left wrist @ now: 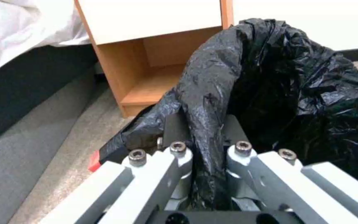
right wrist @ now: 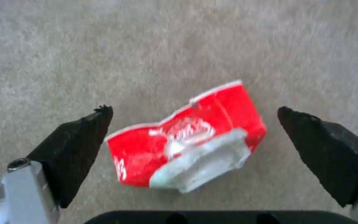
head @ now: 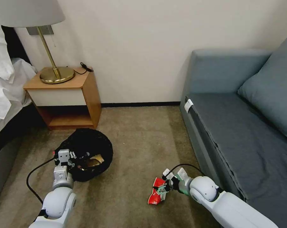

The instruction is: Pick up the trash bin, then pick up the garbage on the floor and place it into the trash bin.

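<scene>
The trash bin [head: 89,152], wrapped in a crinkly black bag, is held tilted above the carpet floor [head: 137,133] near the nightstand, with brown paper showing inside it. My left gripper [head: 65,158] is shut on the bin's rim; its fingers [left wrist: 179,149] pinch the black bag [left wrist: 212,93] over the edge. A red snack wrapper [head: 156,191] lies on the floor by the sofa. My right gripper [head: 164,186] hangs just above it, open, with a black pad on either side of the wrapper [right wrist: 187,140] and touching nothing.
A wooden nightstand [head: 67,95] with a brass lamp [head: 54,72] stands behind the bin. A bed [head: 4,91] lies to the left and a grey-blue sofa [head: 238,126] to the right. Open carpet runs between them.
</scene>
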### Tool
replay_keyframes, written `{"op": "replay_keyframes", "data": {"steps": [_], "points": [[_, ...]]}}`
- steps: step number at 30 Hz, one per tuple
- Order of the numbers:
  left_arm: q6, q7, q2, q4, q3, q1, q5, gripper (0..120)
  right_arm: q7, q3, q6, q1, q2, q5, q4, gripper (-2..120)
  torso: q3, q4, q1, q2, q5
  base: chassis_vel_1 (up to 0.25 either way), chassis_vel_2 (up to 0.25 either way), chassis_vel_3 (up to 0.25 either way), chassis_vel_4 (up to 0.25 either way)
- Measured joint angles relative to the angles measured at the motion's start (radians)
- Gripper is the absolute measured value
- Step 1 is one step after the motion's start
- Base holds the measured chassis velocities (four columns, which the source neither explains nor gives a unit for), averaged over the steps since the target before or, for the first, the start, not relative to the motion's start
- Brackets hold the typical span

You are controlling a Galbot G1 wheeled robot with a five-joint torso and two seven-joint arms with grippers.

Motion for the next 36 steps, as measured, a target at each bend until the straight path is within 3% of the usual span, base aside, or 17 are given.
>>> {"op": "replay_keyframes", "data": {"steps": [19, 36], "points": [[-0.021, 0.000, 0.001, -0.019, -0.018, 0.051, 0.017, 4, 0.002, 0.083, 0.008, -0.034, 0.068, 0.008, -0.117, 100, 0.000, 0.0001, 0.000, 0.000, 0.0000, 0.000, 0.000, 0.000, 0.000], [-0.022, 0.000, 0.017, -0.022, -0.026, 0.053, 0.007, 4, -0.004, 0.100, 0.019, -0.039, 0.126, -0.025, -0.172, 100, 0.000, 0.0001, 0.000, 0.000, 0.0000, 0.000, 0.000, 0.000, 0.000]]}}
